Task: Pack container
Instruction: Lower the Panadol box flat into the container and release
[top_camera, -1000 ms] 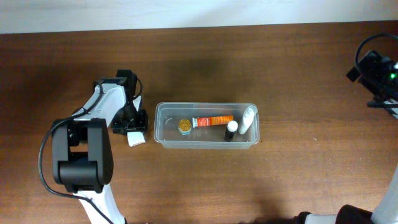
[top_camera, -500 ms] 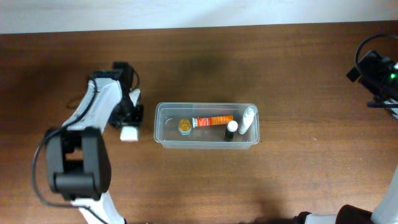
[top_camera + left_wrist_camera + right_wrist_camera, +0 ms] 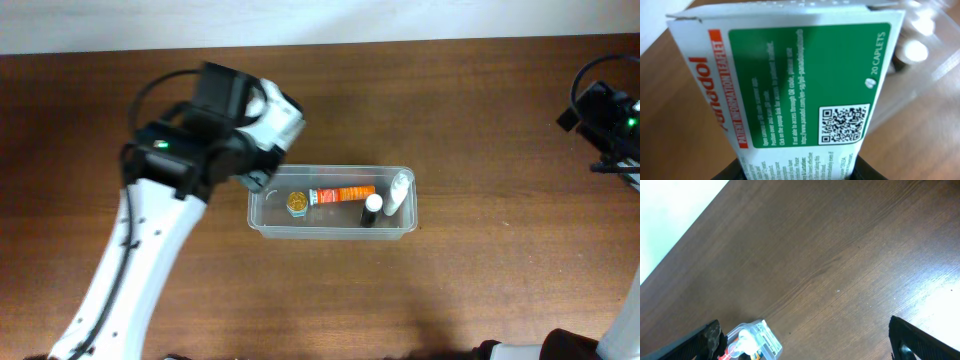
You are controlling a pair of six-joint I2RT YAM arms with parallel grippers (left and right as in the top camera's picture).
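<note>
Overhead, left of centre: left gripper (image 3: pixel 254 178) hangs over the left end of the container (image 3: pixel 330 232), jaws clenched on a white-and-green tablet box (image 3: pixel 790 85), likely held high to clear the rim. Container sits mid-frame, orange tube (image 3: pixel 342 193) and white bottle (image 3: pixel 399 192) inside. Far right: right gripper (image 3: pixel 805 342) parked away from the work, jaws spread, empty.

the white-and-green box (image 3: pixel 790 90) filling the left wrist view reads "panadol" in red on its white side, "patient information leaflet" on an orange strip and "20 caplets" on the green panel, beside a qr code, with the smaller print too fine to read.
</note>
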